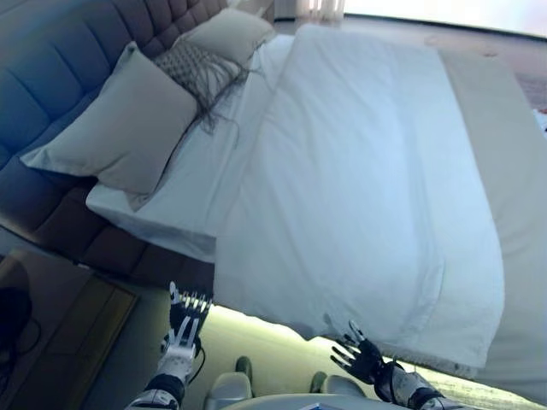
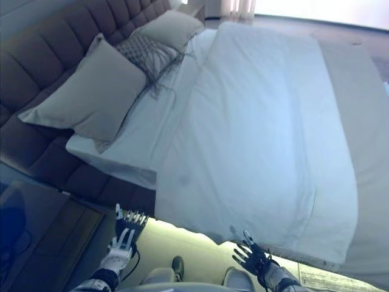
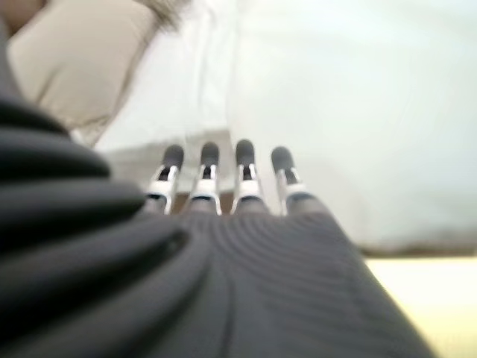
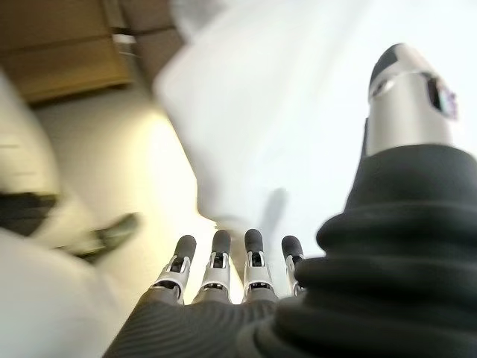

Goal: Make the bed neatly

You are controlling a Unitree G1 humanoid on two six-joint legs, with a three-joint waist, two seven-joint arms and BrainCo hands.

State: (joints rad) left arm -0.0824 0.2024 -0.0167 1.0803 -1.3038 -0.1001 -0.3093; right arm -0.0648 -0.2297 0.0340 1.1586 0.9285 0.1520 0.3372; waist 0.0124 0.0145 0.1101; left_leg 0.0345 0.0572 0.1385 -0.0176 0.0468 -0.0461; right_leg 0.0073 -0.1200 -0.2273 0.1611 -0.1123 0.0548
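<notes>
A bedroom, with a dark tufted headboard [image 1: 51,60] along the left and a wide bed running off to the far right. The white duvet [image 1: 367,179] is spread over most of the mattress and lies fairly flat, its near edge hanging over the side just beyond the robot. Toward the headboard a strip of bare sheet [image 1: 201,171] shows. On it lie two pale pillows, one near [image 1: 120,128] and one far [image 1: 231,34], with a fringed grey cushion [image 1: 201,68] between them.

The left hand [image 1: 181,329] and the right hand [image 1: 363,357] hang low beside the bed with fingers straight and spread, holding nothing, just short of the duvet's overhang.

I'd say the job is mostly done. What remains looks like smoothing the faint creases, squaring the near edge and perhaps straightening the pillows.
</notes>
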